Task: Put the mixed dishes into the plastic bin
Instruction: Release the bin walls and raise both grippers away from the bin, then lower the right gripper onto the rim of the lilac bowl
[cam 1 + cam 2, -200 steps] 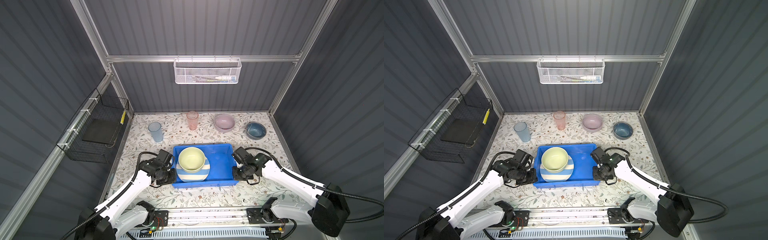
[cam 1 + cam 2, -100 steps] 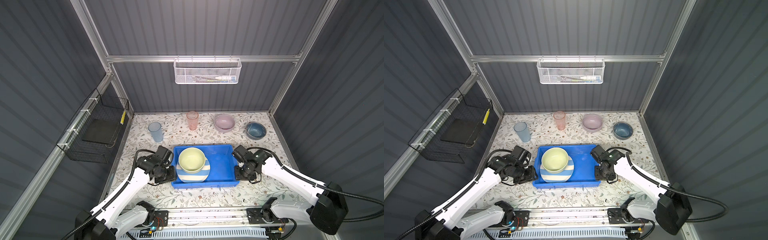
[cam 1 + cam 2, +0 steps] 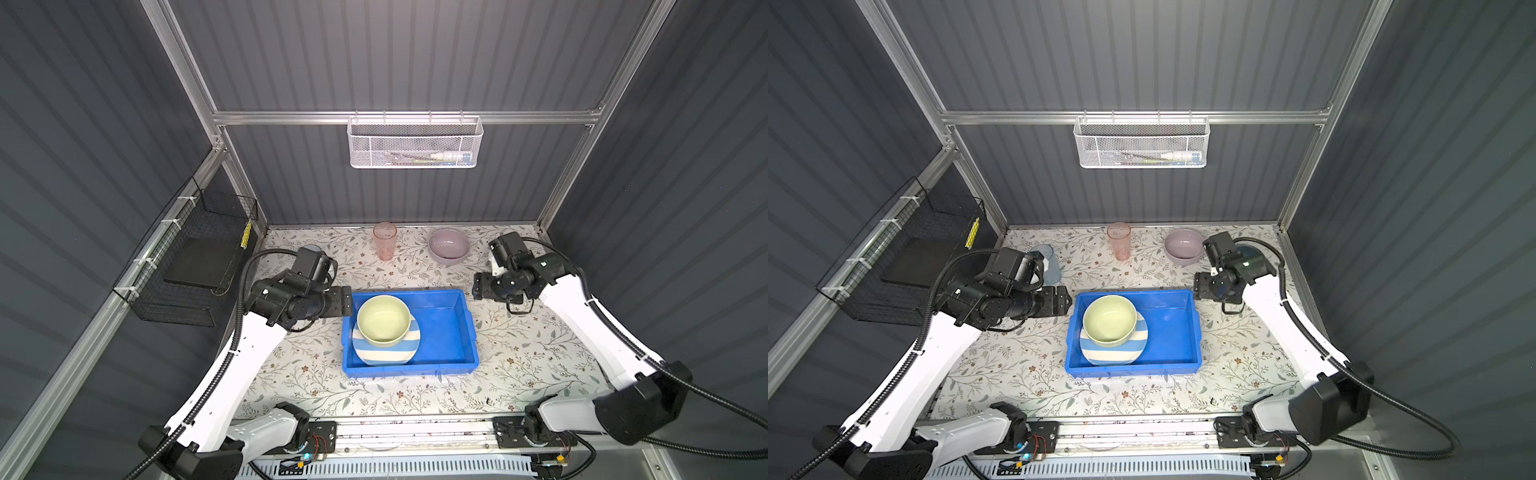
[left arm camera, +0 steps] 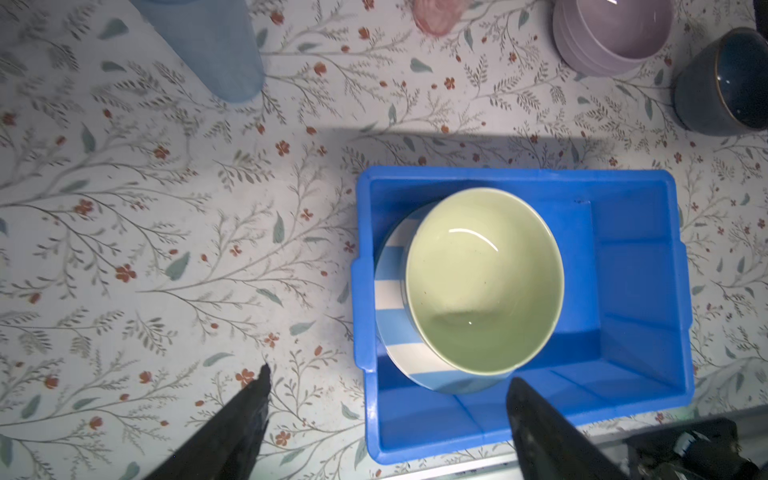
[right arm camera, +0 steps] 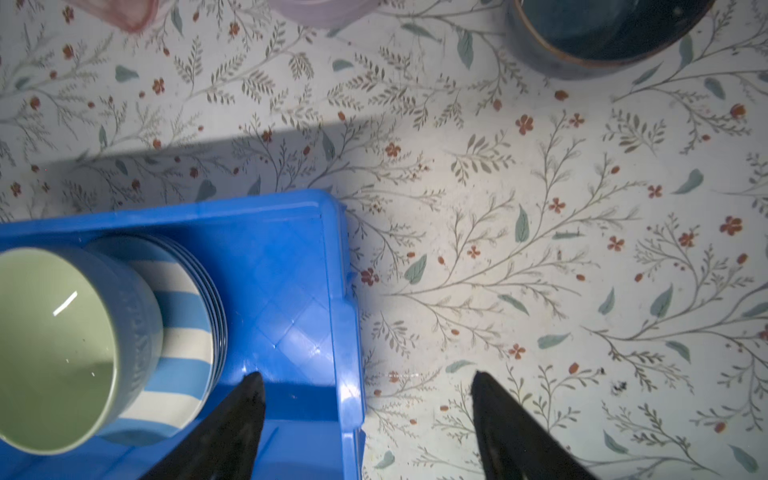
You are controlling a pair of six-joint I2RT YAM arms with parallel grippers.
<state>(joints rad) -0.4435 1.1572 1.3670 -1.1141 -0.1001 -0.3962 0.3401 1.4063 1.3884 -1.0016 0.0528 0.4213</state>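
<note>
Though shut before, jaws wide near bin [image 3: 444, 332].

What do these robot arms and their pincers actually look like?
The left arm and right arm have smooth white shells joined by chunky black joints, with a ribbed black cable looping alongside each. The left gripper and right gripper are black, each ending in two dark fingers that taper to points.

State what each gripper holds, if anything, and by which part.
Nothing is held. The left gripper and the right gripper are both open, each raised above the table near an end of the bin.
</note>
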